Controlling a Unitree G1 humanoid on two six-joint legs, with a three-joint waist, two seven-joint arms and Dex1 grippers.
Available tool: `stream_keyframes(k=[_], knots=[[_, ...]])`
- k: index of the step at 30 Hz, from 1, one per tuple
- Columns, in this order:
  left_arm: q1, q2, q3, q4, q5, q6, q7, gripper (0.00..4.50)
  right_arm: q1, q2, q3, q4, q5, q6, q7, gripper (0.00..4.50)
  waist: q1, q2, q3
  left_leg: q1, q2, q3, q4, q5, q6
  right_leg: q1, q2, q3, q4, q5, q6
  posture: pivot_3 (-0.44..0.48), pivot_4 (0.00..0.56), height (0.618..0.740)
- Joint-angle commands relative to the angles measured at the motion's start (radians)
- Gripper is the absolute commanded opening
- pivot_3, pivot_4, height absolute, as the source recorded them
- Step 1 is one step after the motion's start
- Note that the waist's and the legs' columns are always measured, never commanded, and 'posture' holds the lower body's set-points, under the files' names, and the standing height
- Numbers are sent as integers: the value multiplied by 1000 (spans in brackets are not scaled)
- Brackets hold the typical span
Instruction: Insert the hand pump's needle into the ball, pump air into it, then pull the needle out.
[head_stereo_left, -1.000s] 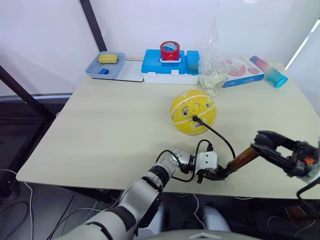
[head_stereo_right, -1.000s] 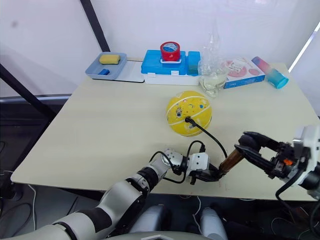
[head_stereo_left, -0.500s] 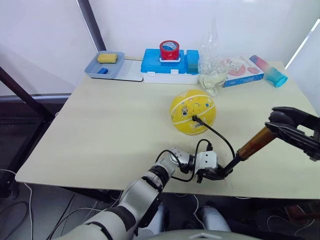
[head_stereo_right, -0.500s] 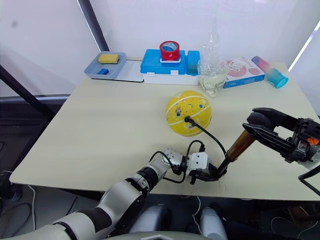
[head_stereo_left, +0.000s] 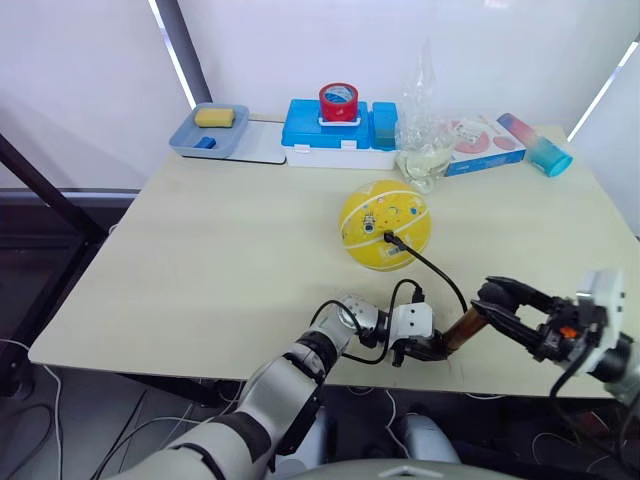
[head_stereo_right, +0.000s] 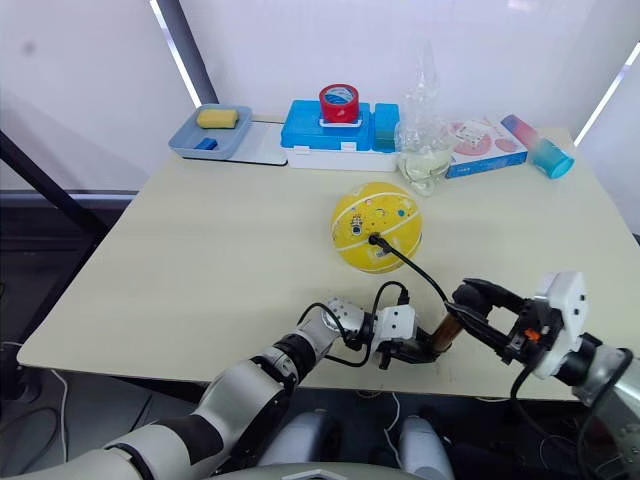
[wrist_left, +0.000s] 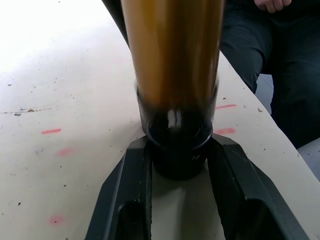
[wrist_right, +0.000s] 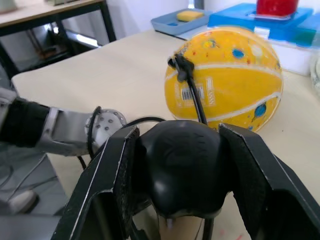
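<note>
- We find the left gripper (head_stereo_left: 425, 347) clamped on the black base cap of the slim bronze-gold hand pump (wrist_left: 172, 65); the left wrist view shows the cap wedged between both black fingers (wrist_left: 122, 195), resting on the beige table (head_stereo_left: 230, 250).
- The right gripper (head_stereo_right: 472, 306) stands just beyond the left one, up the pump's barrel, its fingers (wrist_right: 112, 175) closed on the rounded black handle knob at the pump's top end. Little barrel shows between the two grippers, so we judge the plunger to be near the bottom of a stroke.
- From the pump's base, the thin black flexible hose (head_stereo_left: 432, 268) loops away from both grippers to the yellow ball with white seam lines (head_stereo_left: 386, 224), which sits farther out on the table, well apart from the grippers.
- The needle's small black fitting (wrist_right: 181, 67) sits against the ball's skin; the pin itself is hidden, so we take it as inserted.
- Step in hand, in our judgement: pumping air.
- The next move calls for the right gripper to draw the handle out along the barrel's axis while the left holds the base steady, without tugging the hose.
</note>
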Motion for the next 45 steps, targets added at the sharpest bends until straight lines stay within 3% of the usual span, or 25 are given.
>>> stream_keyframes(k=[1, 8, 12, 19, 23, 27, 31, 35, 41, 45], knots=[[11, 3, -20, 21, 29, 11, -15, 1107, 22, -1, -12, 48, -80, -20, -12, 2015, 0, 0, 0, 0, 0, 0, 0, 0, 0, 0, 0, 0, 0, 0, 0, 0, 150, 737], [11, 3, -21, 21, 30, 10, -15, 1107, 5, -60, -169, -65, 108, 34, 4, 2015, 1, 2, 1, 0, 0, 0, 0, 0, 0, 0, 1, 0, 0, 0, 0, 0, 150, 737], [13, 3, -21, 19, 29, 9, -17, 1107, -39, -147, -330, -113, 281, 110, -26, 2015, 1, 5, 3, -1, -1, 0, 0, 0, 0, 0, 0, 0, 0, 0, 0, 0, 150, 737], [19, 1, -23, 18, 29, 7, -23, 1107, -108, -294, -572, -97, 544, 237, -80, 2015, 1, 5, 5, -1, -1, 0, 0, 0, 0, 0, -1, 0, -1, 0, 0, 0, 150, 737], [21, 2, -25, 17, 27, 6, -24, 1107, -151, -340, -633, -85, 649, 283, -122, 2015, 1, 4, 6, -2, -1, 0, 0, 0, 0, 0, -2, 0, -2, 0, 0, 0, 150, 737], [20, 3, -26, 17, 26, 6, -24, 1107, -123, -327, -567, -107, 581, 318, -113, 2015, 2, 4, 6, -3, 0, 0, -1, 0, 0, 0, -2, 0, -1, 0, 0, 0, 150, 737], [20, 3, -26, 16, 25, 6, -25, 1107, -26, -266, -397, -124, 372, 286, -51, 2015, 0, 0, 4, -2, 0, 0, -1, 0, 1, 0, -2, 0, -2, 0, 0, 0, 150, 737], [21, 4, -25, 16, 26, 7, -25, 1107, 15, -192, -203, -80, 161, 180, -23, 2015, 0, -3, 2, -1, 0, 3, -1, 0, 1, -1, -2, 2, -2, 0, 0, 0, 150, 737], [21, 6, -23, 15, 24, 9, -22, 1107, 34, -125, -8, 3, -51, 60, -1, 2015, 0, -2, 1, 0, 0, 6, -1, 0, 1, -1, -1, 4, -1, 0, 0, 0, 150, 737], [21, 8, -23, 15, 25, 9, -22, 1107, 23, -80, 7, 21, -73, 12, -6, 2015, 0, -2, 1, 2, -1, 11, -1, -1, 2, -3, 0, 6, -1, 0, 0, 0, 150, 737]])
